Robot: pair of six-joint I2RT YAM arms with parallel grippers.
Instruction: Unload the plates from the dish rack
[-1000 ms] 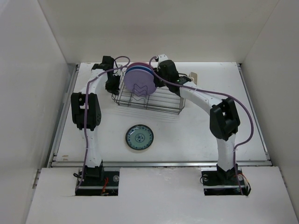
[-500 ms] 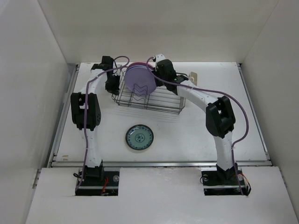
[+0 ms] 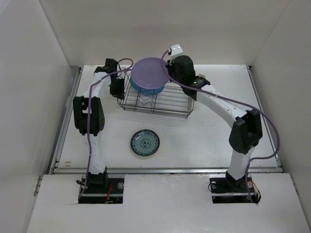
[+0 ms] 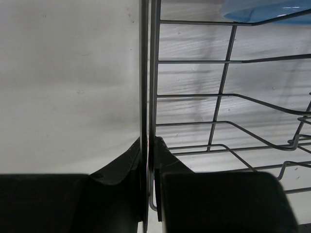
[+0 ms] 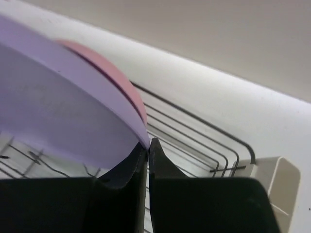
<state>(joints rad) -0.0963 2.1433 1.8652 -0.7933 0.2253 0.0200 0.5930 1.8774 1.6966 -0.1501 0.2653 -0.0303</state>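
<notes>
White-walled enclosure, plain white tabletop with a metal strip along its near edge. Both arms reached to the far side.

Dish rack: dark wire basket, rectangular, zigzag dividers along its floor, set at the far centre of the tabletop, long side running left to right. A cream plastic cup hung on its right end.

Lavender plate: largest plate in view, plain, matte, tilted over the far left part of the rack. Right fingers were pinched narrow on its right rim. Whether its lower edge touched the wires could not be told.

Blue plate: plain, showing just below the lavender one's near edge, inside the rack.

Pink plate: only a curved sliver of rim seen, close behind the lavender plate in the right wrist view.

Teal plate: small, patterned, dark rim, flat on the tabletop well near of the rack, between the arms.

Left fingers were closed tight on the rack's left rim wire.
</notes>
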